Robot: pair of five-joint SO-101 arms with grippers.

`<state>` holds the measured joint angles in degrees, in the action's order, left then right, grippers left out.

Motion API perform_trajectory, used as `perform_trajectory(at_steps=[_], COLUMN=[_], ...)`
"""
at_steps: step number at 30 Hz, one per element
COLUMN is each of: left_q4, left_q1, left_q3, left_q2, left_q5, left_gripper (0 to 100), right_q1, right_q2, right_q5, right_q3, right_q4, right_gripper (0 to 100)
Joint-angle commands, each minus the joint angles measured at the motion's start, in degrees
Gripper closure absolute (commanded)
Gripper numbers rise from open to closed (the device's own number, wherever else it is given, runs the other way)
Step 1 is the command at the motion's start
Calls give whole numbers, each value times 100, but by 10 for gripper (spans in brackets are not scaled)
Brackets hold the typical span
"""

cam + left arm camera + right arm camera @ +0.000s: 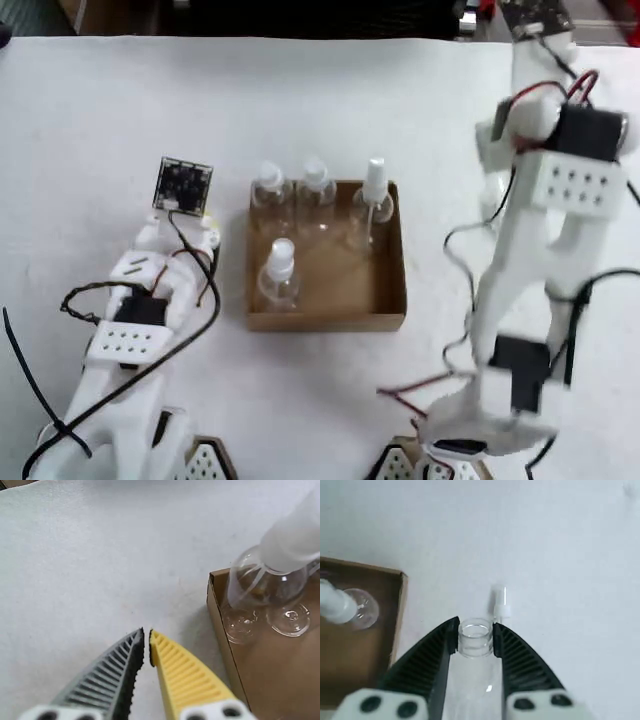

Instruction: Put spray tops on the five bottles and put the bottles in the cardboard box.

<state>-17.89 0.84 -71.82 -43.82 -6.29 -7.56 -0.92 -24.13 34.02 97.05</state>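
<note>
- In the middle of the white cloth-covered table (100, 100), between the two arms: a shallow brown cardboard box (330, 322).
- Inside the box: four clear capped bottles (316, 195), all upright with white sprayers on top. Three in a row against the far wall, the fourth alone nearer the front, toward the left arm's side.
- On the left gripper (146, 639): grey and yellow toothed fingers brought together at the tips, nothing between them. Low over bare cloth, just beside the box's outer wall, near a corner where two of the capped bottles stand.
- Open cloth between the box's side wall and the right gripper (475, 626).
- On the right gripper: black ribbed fingers clamped on the open neck of a clear plastic bottle (475, 642), outside the box on the right arm's side.
- Long axis of the clear plastic bottle in line with the fingers. Uncapped mouth toward the fingertips, body back toward the wrist.
- Just past that mouth and a little to one side: a small white spray top (501, 602) lying on the cloth, apart from the bottle's rim, its length running roughly the same way as the bottle's.
- Clear plastic bottle resting on the table or lifted off it: cannot tell.
</note>
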Motion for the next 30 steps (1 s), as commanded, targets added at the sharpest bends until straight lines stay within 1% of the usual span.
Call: perform_trajectory(at_steps=[1,3,6,9,11,13,16,18,21,24,27,30], left_q4=[149,149,149,149,149,149,149,149,149,149,149,220], left_q1=[-40,-40,-40,-31,-31,-31,-31,-31,-31,-31,-4,119], left_q3=[26,26,26,26,26,26,26,26,26,26,26,26], left_q2=[13,13,13,13,13,13,13,13,13,13,13,13], left_q5=[26,26,26,26,26,26,26,26,26,26,26,26], left_gripper=[978,978,978,978,978,978,978,978,978,978,978,978], right_q1=[356,602,980,1508,1877,2097,2176,2176,2176,2185,2185,2404], right_q2=[1349,2026,3143,4321,5130,5947,7073,7714,8374,8646,8743,8813], right_q5=[105,123,624,941,976,1002,1090,1407,1662,1776,2084,2259], right_q3=[-791,-1292,-2101,-3262,-4220,-5248,-6769,-7631,-8571,-9213,-9776,-10435], right_q4=[110,40,-268,-901,-1516,-2308,-3582,-4330,-5209,-5886,-6132,-6352], right_gripper=[982,981,981,981,981,981,982,982,982,982,982,982])
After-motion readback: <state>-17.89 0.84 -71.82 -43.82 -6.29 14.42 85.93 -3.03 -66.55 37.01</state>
